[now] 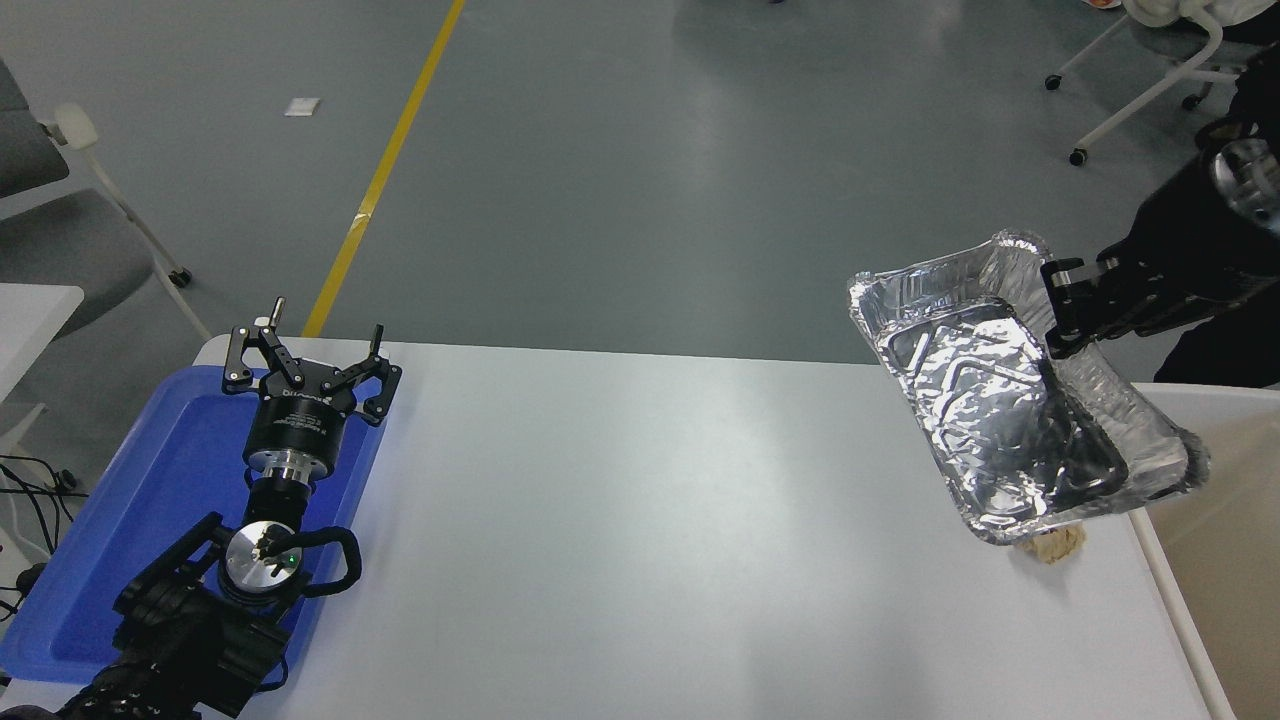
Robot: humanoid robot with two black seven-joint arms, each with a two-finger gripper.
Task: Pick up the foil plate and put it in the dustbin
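Observation:
The foil plate (990, 400) is a shiny crinkled silver tray, held tilted in the air above the table's right edge. My right gripper (1062, 312) comes in from the right edge and is shut on the plate's far right rim. The dustbin (1215, 400) stands at the right of the table, with its off-white rim and beige inner wall showing; the plate's right side hangs over its far left corner. My left arm is parked at the lower left, with its left gripper (308, 352) open and empty over the blue tray.
A flat blue plastic tray (130, 520) lies at the table's left edge under the left arm. A small crumpled tan paper ball (1052, 546) lies on the table just below the plate. Office chairs stand on the grey floor beyond the table.

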